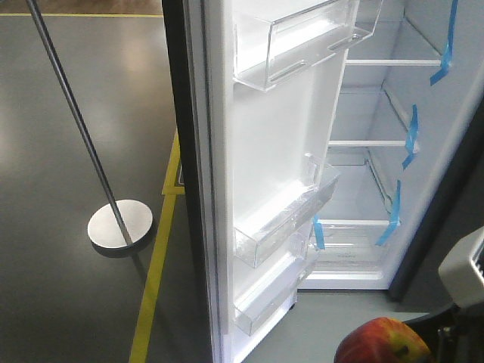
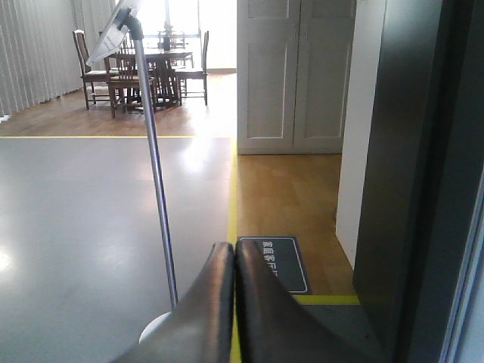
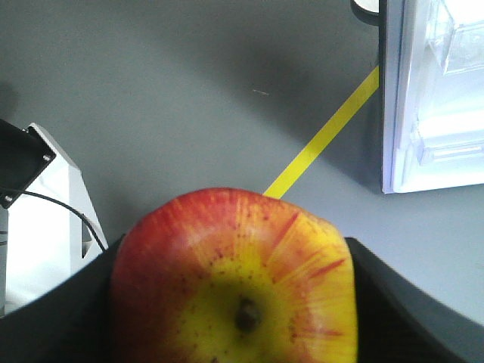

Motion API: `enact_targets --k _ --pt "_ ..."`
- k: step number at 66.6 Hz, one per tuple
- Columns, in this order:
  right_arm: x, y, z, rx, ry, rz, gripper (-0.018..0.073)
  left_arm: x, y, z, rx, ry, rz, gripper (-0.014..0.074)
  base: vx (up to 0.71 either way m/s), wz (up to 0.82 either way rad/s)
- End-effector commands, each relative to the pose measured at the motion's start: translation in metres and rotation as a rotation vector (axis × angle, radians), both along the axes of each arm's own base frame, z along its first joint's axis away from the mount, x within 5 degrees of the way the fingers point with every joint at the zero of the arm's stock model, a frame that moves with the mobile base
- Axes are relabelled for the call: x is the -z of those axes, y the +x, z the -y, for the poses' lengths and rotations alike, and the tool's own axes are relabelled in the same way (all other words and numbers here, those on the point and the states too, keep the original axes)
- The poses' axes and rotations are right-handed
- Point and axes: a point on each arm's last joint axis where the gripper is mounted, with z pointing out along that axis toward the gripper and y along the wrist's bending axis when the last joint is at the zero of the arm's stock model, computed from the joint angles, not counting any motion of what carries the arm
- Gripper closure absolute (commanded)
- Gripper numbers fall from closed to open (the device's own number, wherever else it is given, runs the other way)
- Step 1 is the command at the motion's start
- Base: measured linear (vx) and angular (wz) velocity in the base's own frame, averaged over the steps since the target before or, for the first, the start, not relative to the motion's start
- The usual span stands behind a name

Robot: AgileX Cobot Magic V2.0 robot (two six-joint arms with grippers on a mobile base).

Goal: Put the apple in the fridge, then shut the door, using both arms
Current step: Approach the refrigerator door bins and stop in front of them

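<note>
The right hand (image 3: 238,321) is gripping the apple (image 1: 382,342) low before the fridge (image 1: 363,181), its open shelves lying ahead and higher. The left hand (image 2: 233,302), pinched shut and empty, is hanging beside the open door (image 1: 265,151), facing its outer side.

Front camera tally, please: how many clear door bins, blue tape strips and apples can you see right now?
clear door bins: 3
blue tape strips: 4
apple: 1
Total: 8
</note>
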Motion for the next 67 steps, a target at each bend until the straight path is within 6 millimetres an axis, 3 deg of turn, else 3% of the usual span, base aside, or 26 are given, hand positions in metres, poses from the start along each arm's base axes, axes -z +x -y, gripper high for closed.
enact_targets --k 1,67 --pt "-0.0132 0.0018 -0.0022 0.018 0.065 0.052 0.0224 -0.0033 -0.0006 -0.0002 -0.004 -0.003 0.073 0.0603 0.08 -0.02" --pt "-0.0132 0.0018 -0.0022 0.018 0.065 0.052 0.0224 -0.0033 -0.0006 -0.0002 -0.004 -0.003 0.073 0.0603 0.09 -0.02"
